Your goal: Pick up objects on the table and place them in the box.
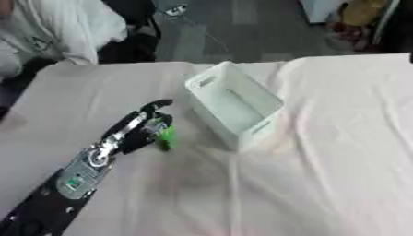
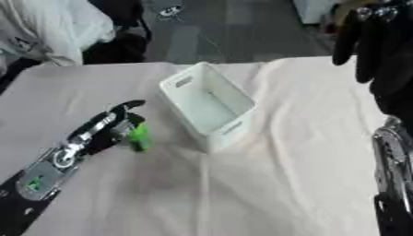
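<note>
One small green object (image 1: 166,137) is all I can see to pick up, and the left hand (image 1: 149,123) is on it already, near the left side of the table (image 1: 322,175), a short way from the white box (image 1: 234,108). The fingers are open at its upper part while the lower end pokes out below them, close to or touching the cloth; I cannot make out what the thing is beyond its bright colour and stubby upright shape. It looks light and rigid, likely smooth plastic, so it could slip or twist if held only by the tip; a hold round its middle seems the safer place. The cloth under it is soft and creased, and may drag along. The box sits empty, askew, toward the far edge, its open top facing up. The right hand (image 2: 373,44) hangs raised over the far right corner, fingers curled shut, holding nothing.
</note>
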Available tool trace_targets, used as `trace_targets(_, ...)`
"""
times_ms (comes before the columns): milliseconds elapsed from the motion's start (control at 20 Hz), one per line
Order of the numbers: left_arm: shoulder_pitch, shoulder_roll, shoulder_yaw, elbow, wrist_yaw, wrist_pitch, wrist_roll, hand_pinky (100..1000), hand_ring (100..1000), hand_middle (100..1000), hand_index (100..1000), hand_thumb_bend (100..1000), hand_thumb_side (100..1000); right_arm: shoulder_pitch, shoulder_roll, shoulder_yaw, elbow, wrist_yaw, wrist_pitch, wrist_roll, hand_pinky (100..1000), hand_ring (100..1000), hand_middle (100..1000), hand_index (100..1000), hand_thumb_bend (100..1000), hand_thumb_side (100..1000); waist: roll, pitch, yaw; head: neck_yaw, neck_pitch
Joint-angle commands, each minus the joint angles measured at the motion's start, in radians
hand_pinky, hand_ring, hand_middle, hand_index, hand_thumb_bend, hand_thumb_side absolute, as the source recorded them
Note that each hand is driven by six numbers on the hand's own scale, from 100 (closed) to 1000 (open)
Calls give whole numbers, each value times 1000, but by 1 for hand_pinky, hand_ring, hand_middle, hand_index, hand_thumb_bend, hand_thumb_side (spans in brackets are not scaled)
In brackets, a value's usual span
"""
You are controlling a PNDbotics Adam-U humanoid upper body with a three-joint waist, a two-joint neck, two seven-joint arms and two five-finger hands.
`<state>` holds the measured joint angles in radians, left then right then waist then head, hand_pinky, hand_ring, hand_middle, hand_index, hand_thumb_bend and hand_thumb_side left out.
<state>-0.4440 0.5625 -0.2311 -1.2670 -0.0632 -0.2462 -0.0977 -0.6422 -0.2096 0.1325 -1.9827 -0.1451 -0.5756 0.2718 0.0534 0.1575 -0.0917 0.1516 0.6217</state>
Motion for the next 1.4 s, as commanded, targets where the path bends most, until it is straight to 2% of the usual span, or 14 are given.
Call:
trace_targets(50, -13, 14, 9, -3, -5, -3, -7, 1000, 769, 986, 1000, 141, 809, -12, -4, -2, -17, 6, 0, 3, 281, 196, 184, 366, 111, 1000, -1, -17, -1, 14, 1)
trace_targets(700, -21, 13, 12, 30, -16, -6, -29, 1000, 777, 993, 1000, 149, 823, -12, -3, -2, -17, 10, 2, 3, 284, 197, 186, 367, 111, 1000, -2, -18, 0, 17, 2)
trace_targets(750, -22, 12, 11, 35, -17, -5, -33, 1000, 777, 993, 1000, 160, 848, -13, -3, -2, -17, 10, 2, 3, 284, 198, 186, 367, 112, 1000, -2, -18, -1, 17, 1)
trace_targets(1200, -32, 9, 14, 75, -34, -6, -77, 1000, 756, 974, 1000, 100, 792, -13, -2, -2, -17, 12, 3, 2, 287, 199, 187, 370, 112, 1000, -2, -17, -1, 17, 3)
trace_targets(1400, -38, 6, 15, 89, -49, -11, -83, 1000, 748, 974, 1000, 100, 780, -13, -2, -1, -17, 13, 3, 2, 287, 199, 187, 370, 113, 1000, -3, -18, -1, 17, 4)
